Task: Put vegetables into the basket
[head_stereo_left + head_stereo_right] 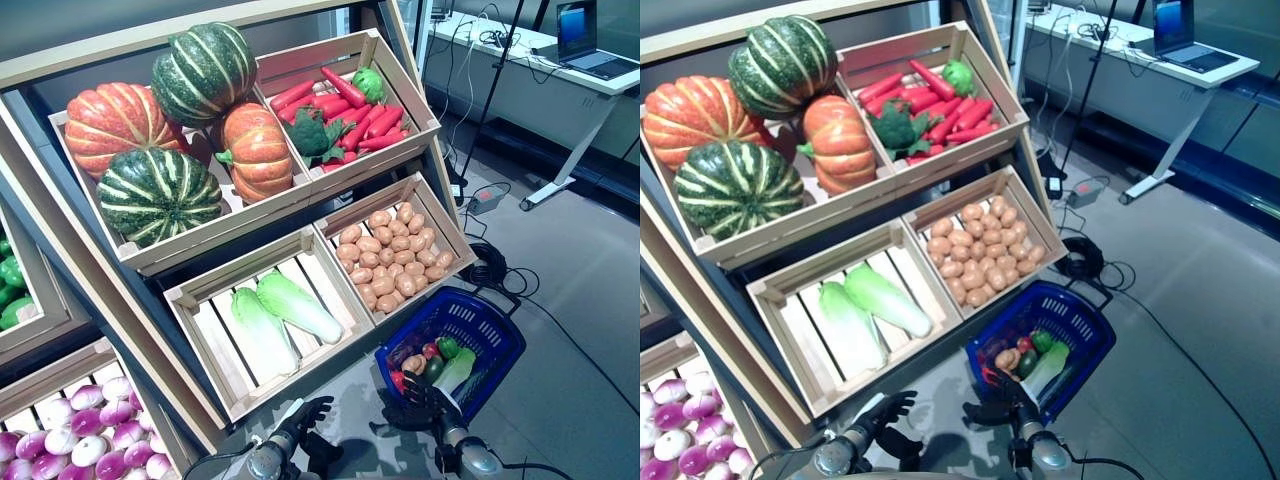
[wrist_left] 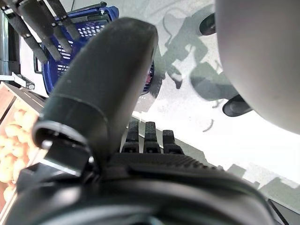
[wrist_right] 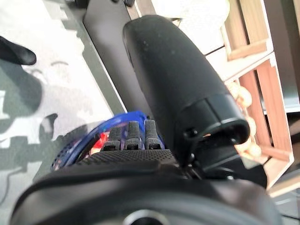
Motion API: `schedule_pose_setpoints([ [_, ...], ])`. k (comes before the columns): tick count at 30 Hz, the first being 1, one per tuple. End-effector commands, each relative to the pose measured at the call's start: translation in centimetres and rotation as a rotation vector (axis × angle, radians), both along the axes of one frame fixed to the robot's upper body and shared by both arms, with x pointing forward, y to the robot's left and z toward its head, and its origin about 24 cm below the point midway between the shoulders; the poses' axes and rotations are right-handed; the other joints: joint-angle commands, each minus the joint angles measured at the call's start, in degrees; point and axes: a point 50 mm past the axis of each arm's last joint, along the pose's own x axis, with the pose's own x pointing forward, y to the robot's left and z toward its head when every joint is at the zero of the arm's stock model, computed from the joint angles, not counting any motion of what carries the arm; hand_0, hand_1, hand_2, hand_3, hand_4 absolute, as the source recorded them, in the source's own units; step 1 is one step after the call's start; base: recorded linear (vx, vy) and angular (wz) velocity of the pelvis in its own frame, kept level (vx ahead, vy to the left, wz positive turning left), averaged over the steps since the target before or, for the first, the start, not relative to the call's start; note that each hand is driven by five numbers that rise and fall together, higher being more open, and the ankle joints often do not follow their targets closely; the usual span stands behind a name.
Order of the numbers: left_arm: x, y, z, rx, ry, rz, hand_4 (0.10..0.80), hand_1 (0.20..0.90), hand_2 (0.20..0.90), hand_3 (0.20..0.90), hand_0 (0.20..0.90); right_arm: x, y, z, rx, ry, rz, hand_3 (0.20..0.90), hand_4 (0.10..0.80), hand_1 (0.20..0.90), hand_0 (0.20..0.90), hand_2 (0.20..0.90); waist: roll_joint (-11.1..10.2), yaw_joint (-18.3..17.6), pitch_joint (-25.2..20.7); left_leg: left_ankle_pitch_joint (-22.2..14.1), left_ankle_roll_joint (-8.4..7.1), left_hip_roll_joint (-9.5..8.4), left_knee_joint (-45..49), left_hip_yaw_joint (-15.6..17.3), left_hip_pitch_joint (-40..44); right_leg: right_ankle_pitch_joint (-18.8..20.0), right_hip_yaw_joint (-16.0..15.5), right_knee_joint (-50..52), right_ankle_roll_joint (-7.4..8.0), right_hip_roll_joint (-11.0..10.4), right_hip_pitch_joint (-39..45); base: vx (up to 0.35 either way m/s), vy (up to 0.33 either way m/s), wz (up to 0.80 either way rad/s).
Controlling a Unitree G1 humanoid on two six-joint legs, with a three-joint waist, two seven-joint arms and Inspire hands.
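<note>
The blue basket (image 1: 480,330) stands on the floor right of the stand. In it lie brown potatoes (image 1: 413,363), a small red round vegetable (image 1: 430,351), a green pepper (image 1: 447,347) and a pale green leafy cabbage (image 1: 457,373). My right hand (image 1: 415,402) is at the basket's near rim, fingers straight, empty; its wrist view shows the fingers (image 3: 132,136) over the blue rim (image 3: 112,123). My left hand (image 1: 303,418) hovers low in front of the stand, open and empty, with straight fingers (image 2: 146,137). The basket also shows in the left wrist view (image 2: 84,35).
A slanted wooden stand (image 1: 150,320) with crates of vegetables takes the left and middle. Its lower crate edge (image 1: 300,375) is just beyond my left hand. A white desk with a laptop (image 1: 590,55) stands at the back right. Cables and a power block (image 1: 487,198) lie on the floor.
</note>
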Motion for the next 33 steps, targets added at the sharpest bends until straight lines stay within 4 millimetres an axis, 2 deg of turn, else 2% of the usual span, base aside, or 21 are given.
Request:
schedule_pose_setpoints([
  [1,5.3,-1.9,2.5,-0.016,-0.187,-0.084,0.800,0.900,0.900,0.900,0.900,4.9,1.6,2.6,0.031,-0.185,-0.015,0.900,0.800,0.900,0.900,0.900,-0.8,0.1,2.9,-3.2,1.00,-1.21,0.5,3.6,2.6,6.9,5.2,0.8,-1.12,-3.5,-5.1,-0.052,0.015,0.00],
  [5,5.9,-2.3,3.1,-0.035,-0.247,-0.111,0.800,0.900,0.900,0.900,0.900,5.1,1.4,2.8,0.025,-0.193,-0.011,0.900,0.800,0.900,0.900,0.900,-0.5,0.0,3.3,-3.2,0.97,-1.34,0.5,3.5,2.2,7.0,5.3,0.7,-1.15,-3.5,-5.4,-0.009,0.005,0.00],
  [10,7.2,-3.0,5.7,-0.091,-0.469,-0.144,0.800,0.900,0.900,0.900,0.900,4.9,1.1,2.8,0.024,-0.189,-0.005,0.900,0.800,0.900,0.900,0.900,-0.5,0.2,3.2,-3.4,0.71,-1.29,0.5,3.6,2.4,6.9,5.1,0.3,-1.19,-3.5,-4.9,0.029,0.004,0.01],
  [12,9.2,-2.7,9.6,-0.061,-0.760,-0.163,0.800,0.900,0.900,0.900,0.900,4.7,0.5,2.9,0.021,-0.184,-0.016,0.900,0.800,0.900,0.900,0.900,-0.6,0.4,3.4,-3.4,0.44,-1.19,0.5,3.7,2.3,6.9,5.0,0.2,-1.32,-3.5,-4.9,0.034,0.006,0.01],
  [13,9.2,-2.7,9.6,-0.061,-0.760,-0.163,0.800,0.900,0.900,0.900,0.900,4.7,0.5,2.9,0.022,-0.184,-0.016,0.900,0.800,0.900,0.900,0.900,-0.6,0.3,3.4,-3.4,0.44,-1.20,0.5,3.7,2.3,6.9,5.0,0.2,-1.32,-3.5,-4.8,0.000,0.000,0.00],
  [14,10.5,-1.9,12.2,-0.049,-0.910,-0.135,0.800,0.900,0.900,0.900,0.900,4.6,-0.1,3.0,0.016,-0.184,-0.028,0.900,0.800,0.900,0.900,0.900,-0.6,0.6,3.6,-3.4,0.37,-1.19,0.5,3.6,2.2,6.7,4.8,0.1,-1.44,-3.4,-4.8,0.000,0.000,0.00],
  [16,11.3,-0.7,14.9,-0.050,-1.066,-0.086,0.800,0.900,0.900,0.900,0.900,4.4,-0.7,3.2,0.011,-0.183,-0.042,0.900,0.800,0.900,0.900,0.900,-0.5,0.8,3.7,-3.4,0.36,-1.16,0.5,3.7,2.2,6.7,4.6,-0.1,-1.61,-3.5,-4.7,0.000,0.000,0.00],
  [21,12.0,1.5,19.3,-0.027,-1.304,-0.033,0.800,0.900,0.900,0.900,0.900,3.6,-1.6,3.2,0.027,-0.194,-0.119,0.900,0.800,0.900,0.900,0.900,-0.4,1.1,3.2,-3.3,0.16,-1.11,0.5,4.0,1.9,6.9,4.3,-0.5,-1.71,-3.5,-4.5,0.061,0.011,0.00],
  [23,12.4,2.0,19.8,0.010,-1.333,0.003,0.800,0.900,0.900,0.900,0.900,3.5,-1.6,3.2,0.029,-0.200,-0.137,0.900,0.800,0.900,0.900,0.900,-0.4,0.8,3.2,-3.3,0.13,-1.04,0.5,4.1,1.8,6.8,4.4,-0.4,-1.70,-3.4,-4.6,0.061,0.017,0.00],
  [26,12.9,3.0,20.0,0.197,-1.413,0.015,0.800,0.900,0.900,0.900,0.900,3.5,-1.9,3.3,0.022,-0.209,-0.161,0.900,0.800,0.900,0.900,0.900,-0.2,0.3,3.0,-3.1,0.02,-0.86,0.5,4.6,1.4,6.3,4.8,0.6,-1.65,-3.4,-5.5,0.044,0.039,-0.02],
  [27,13.1,3.6,19.7,0.293,-1.422,0.005,0.800,0.900,0.900,0.900,0.900,3.4,-2.2,3.3,0.018,-0.211,-0.168,0.900,0.800,0.900,0.900,0.900,0.0,0.0,3.0,-3.1,-0.09,-0.84,0.5,4.8,1.4,6.2,4.8,1.1,-1.62,-3.4,-5.8,0.052,0.049,-0.03],
  [29,13.2,4.2,19.4,0.367,-1.404,-0.002,0.800,0.900,0.900,0.900,0.900,3.3,-2.5,3.3,0.014,-0.213,-0.169,0.900,0.800,0.900,0.900,0.900,0.1,-0.3,3.0,-3.0,-0.19,-0.82,0.5,4.9,1.4,6.1,4.9,1.4,-1.62,-3.5,-6.0,0.048,0.082,-0.05],
  [30,13.7,5.4,18.5,0.510,-1.355,-0.009,0.800,0.900,0.900,0.900,0.900,3.4,-3.2,3.6,-0.002,-0.224,-0.157,0.900,0.800,0.900,0.900,0.900,0.6,-1.0,3.3,-2.5,-0.44,-0.81,0.5,5.4,1.3,5.8,5.2,2.5,-1.74,-3.7,-7.1,0.037,0.112,-0.10],
  [31,13.7,5.5,18.4,0.524,-1.348,-0.012,0.800,0.900,0.900,0.900,0.900,3.5,-3.3,3.7,-0.003,-0.225,-0.156,0.900,0.800,0.900,0.900,0.900,0.6,-1.0,3.3,-2.5,-0.45,-0.81,0.5,5.4,1.3,5.8,5.2,2.6,-1.75,-3.7,-7.2,0.021,0.187,-0.11],
  [32,14.1,6.1,17.7,0.637,-1.305,-0.031,0.800,0.900,0.900,0.900,0.900,3.9,-3.9,4.0,-0.017,-0.240,-0.135,0.900,0.800,0.900,0.900,0.900,1.1,-1.6,4.0,-2.1,-0.64,-0.86,0.9,5.6,0.8,5.4,5.3,4.3,-1.95,-4.0,-8.5,-0.019,0.114,-0.13],
  [33,14.2,6.1,17.6,0.648,-1.304,-0.030,0.800,0.900,0.900,0.900,0.900,4.0,-4.1,4.2,-0.020,-0.246,-0.132,0.900,0.800,0.900,0.900,0.900,1.3,-1.7,4.3,-2.0,-0.68,-0.88,1.2,5.7,0.6,5.2,5.4,5.0,-2.03,-4.1,-9.0,-0.164,0.289,-0.31],
])
